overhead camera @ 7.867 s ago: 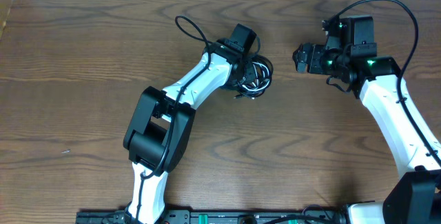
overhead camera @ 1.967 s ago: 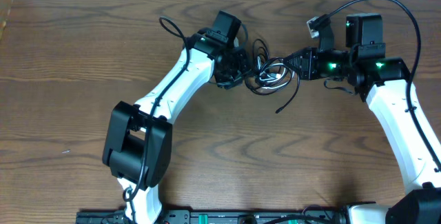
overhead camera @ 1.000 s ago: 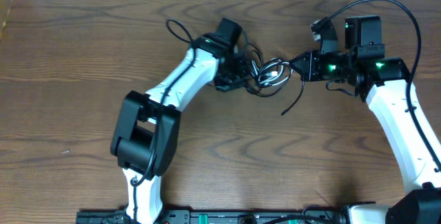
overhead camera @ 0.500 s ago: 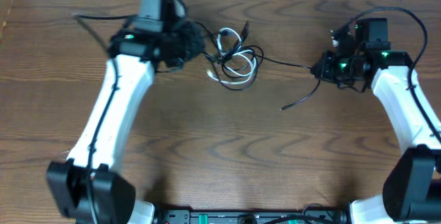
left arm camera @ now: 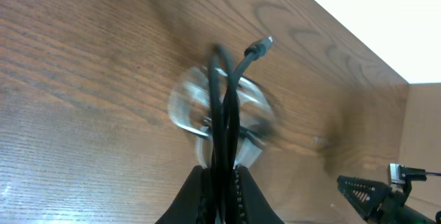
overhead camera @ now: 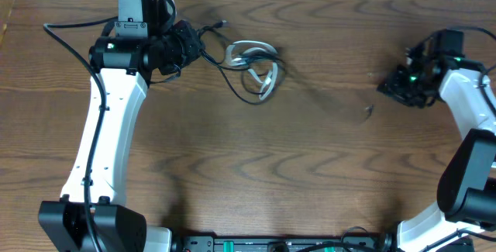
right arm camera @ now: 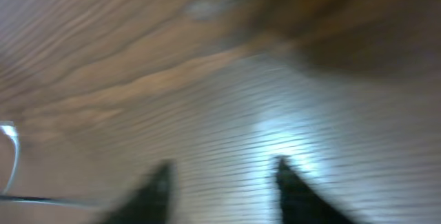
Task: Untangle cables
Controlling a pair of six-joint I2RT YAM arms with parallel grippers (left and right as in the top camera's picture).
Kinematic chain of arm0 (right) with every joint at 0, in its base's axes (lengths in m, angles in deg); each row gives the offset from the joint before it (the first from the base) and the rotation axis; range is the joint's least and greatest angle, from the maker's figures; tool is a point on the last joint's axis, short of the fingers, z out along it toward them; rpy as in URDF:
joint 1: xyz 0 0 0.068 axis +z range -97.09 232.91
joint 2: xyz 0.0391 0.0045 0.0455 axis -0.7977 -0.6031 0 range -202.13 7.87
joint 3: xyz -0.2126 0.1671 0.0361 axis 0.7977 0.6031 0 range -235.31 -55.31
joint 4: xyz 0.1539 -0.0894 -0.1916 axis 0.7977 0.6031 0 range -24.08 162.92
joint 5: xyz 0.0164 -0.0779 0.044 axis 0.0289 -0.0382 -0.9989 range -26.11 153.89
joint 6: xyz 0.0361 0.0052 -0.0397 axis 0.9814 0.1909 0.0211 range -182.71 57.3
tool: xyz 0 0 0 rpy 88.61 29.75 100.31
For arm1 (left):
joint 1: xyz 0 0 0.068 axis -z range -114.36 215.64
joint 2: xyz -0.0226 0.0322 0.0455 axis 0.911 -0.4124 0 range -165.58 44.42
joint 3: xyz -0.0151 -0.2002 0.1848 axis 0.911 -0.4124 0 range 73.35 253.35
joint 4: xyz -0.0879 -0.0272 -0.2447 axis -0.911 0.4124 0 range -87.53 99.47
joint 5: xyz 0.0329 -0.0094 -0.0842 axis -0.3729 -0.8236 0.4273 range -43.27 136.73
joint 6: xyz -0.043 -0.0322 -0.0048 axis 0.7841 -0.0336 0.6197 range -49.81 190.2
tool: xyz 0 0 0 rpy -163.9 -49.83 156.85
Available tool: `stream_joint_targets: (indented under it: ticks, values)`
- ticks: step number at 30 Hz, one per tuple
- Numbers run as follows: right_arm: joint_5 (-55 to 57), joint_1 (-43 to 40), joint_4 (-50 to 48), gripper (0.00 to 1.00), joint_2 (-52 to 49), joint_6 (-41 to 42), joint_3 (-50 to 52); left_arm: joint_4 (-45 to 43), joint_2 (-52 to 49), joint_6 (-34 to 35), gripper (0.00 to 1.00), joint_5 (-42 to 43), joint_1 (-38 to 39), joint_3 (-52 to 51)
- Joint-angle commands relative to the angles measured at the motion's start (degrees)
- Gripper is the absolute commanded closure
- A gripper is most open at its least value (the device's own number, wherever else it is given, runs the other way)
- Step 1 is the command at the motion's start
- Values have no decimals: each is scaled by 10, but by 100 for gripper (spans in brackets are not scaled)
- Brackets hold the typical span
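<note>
Both arms have swung apart; left tool (left arm camera: pixel 219 182) clamps black cables (left arm camera: pixel 222 114), right tool (right arm camera: pixel 222 189) seemingly parted, blurred.

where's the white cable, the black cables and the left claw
white cable (overhead camera: pixel 249 47), overhead view, top of its loop
black cables (left arm camera: pixel 220 134), left wrist view, middle of the strands
left claw (left arm camera: pixel 219 174), left wrist view, between its fingertips
</note>
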Motion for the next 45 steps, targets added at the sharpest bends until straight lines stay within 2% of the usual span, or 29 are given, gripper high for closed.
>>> stream_joint_targets:
  ticks: [1, 2, 3, 6, 11, 13, 18, 24, 33, 41, 43, 45]
  values:
    - [-7, -12, 1, 22, 0, -47, -14, -2, 17, -19, 93, -1, 19, 10]
    - [-45, -12, 3, 15, 3, -79, -20, -3, 17, -19, 93, -1, 28, 10]
    - [-91, -10, 3, 14, 4, -116, -26, -5, 17, -19, 92, -1, 39, 10]
    - [-196, 2, 2, 15, 12, -176, -43, -17, 17, -19, 93, -1, 67, 10]
    - [-266, 56, -27, 17, 15, -186, -64, -74, 17, -16, 93, 0, 107, 10]
    - [-270, 80, -42, 18, 15, -186, -64, -100, 19, 4, 93, 10, 110, 10]
    - [-270, 143, -80, 20, 15, -195, -64, -181, 19, 75, 92, 107, 99, 10]
    - [-271, 197, -102, 21, 15, -261, -64, -240, 19, 138, 93, 190, 92, 10]
    - [-261, 255, -189, 23, 14, -278, -64, -244, 19, 166, 92, 222, 92, 10]
    - [-230, 290, -205, 25, 8, -292, -62, -245, 19, 193, 93, 237, 92, 10]
    - [-229, 294, -228, 28, -10, -292, -62, -248, 19, 202, 93, 242, 92, 10]
    - [-227, 295, -247, 37, -25, -292, -62, -249, 19, 208, 93, 246, 91, 10]
